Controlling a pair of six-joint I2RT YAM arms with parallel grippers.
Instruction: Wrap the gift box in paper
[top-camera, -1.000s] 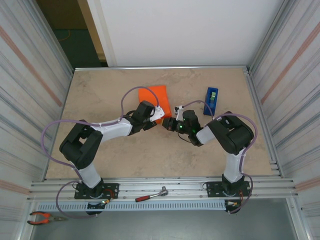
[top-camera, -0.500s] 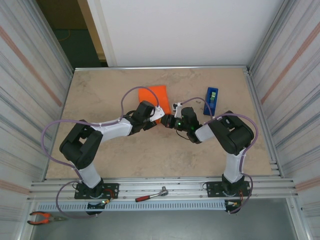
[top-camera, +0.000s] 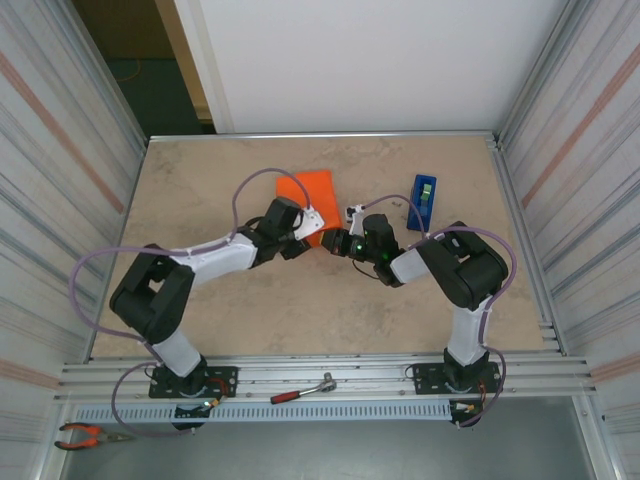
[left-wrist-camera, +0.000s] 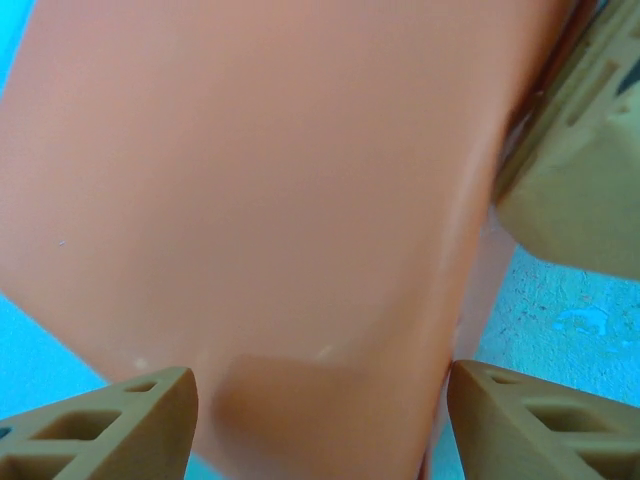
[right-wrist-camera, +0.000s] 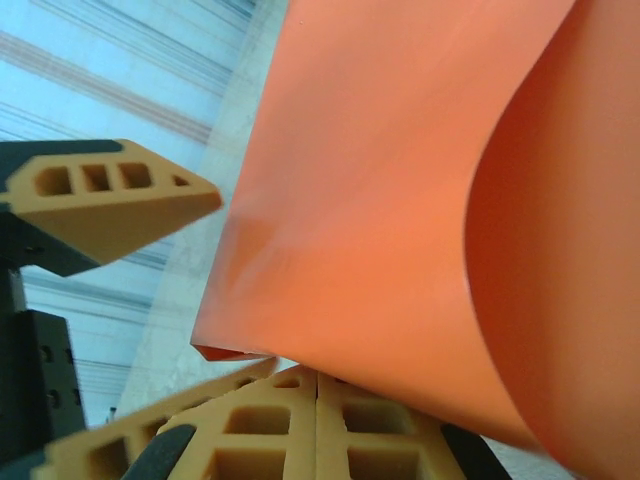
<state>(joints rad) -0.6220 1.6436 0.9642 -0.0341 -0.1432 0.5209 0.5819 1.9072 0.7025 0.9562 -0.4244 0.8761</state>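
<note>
Left of the blue tape dispenser (top-camera: 422, 200), the clenched right gripper (right-wrist-camera: 318, 385) nudges the orange paper (top-camera: 312, 188); the left gripper (left-wrist-camera: 320, 400) straddles it, grip unclear. A slip could spring the fold.

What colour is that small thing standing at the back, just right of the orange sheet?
Blue. The tape dispenser shows best in the top external view.

The paper (left-wrist-camera: 280, 180) is rendered as a thin, smooth, matt orange sheet, the gripper fingers (right-wrist-camera: 250, 440) as tan moulded plastic with open cells, the tabletop (top-camera: 200, 190) as mottled matt beige, and the tape dispenser (top-camera: 423, 196) as blue plastic.
</note>
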